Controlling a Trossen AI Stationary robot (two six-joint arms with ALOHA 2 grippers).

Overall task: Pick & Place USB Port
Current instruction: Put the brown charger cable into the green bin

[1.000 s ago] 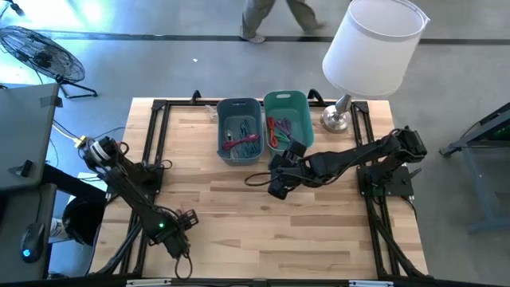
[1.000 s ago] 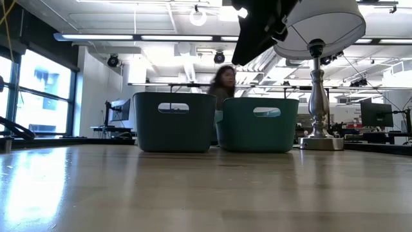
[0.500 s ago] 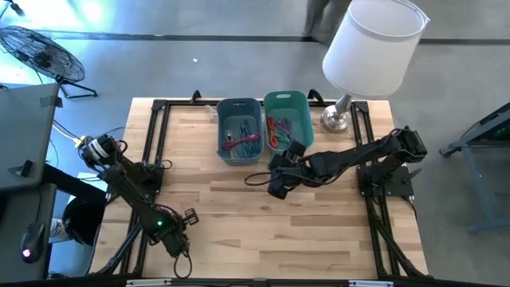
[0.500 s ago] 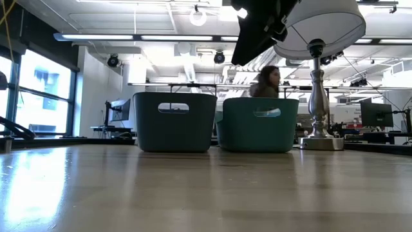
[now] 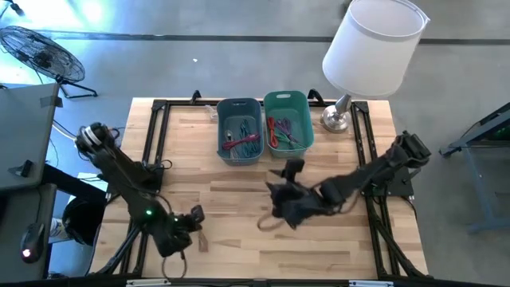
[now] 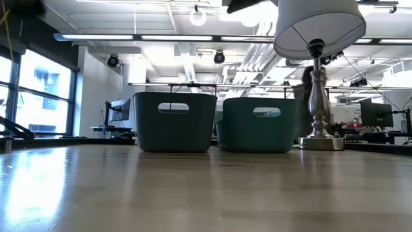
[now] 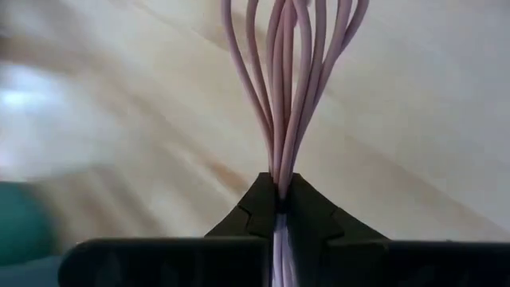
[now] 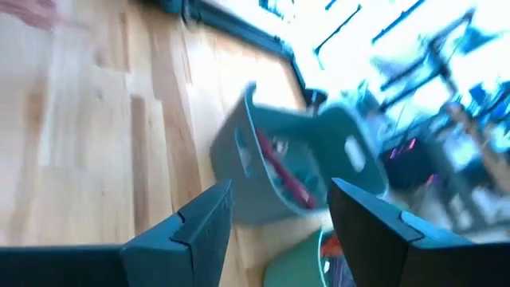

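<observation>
The pink USB cable (image 7: pixel 285 88) is now being pinched by the left gripper (image 7: pixel 279 209), which has just clamped shut near the table's front-left; the pick looks secured. Its looped strands are running straight ahead from the jaws. The right gripper (image 8: pixel 279 215), spread empty, is swinging mid-table.

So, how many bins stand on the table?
2, side by side at the table's far edge: the grey-blue bin on the left, the green bin right, beside the lamp.
</observation>
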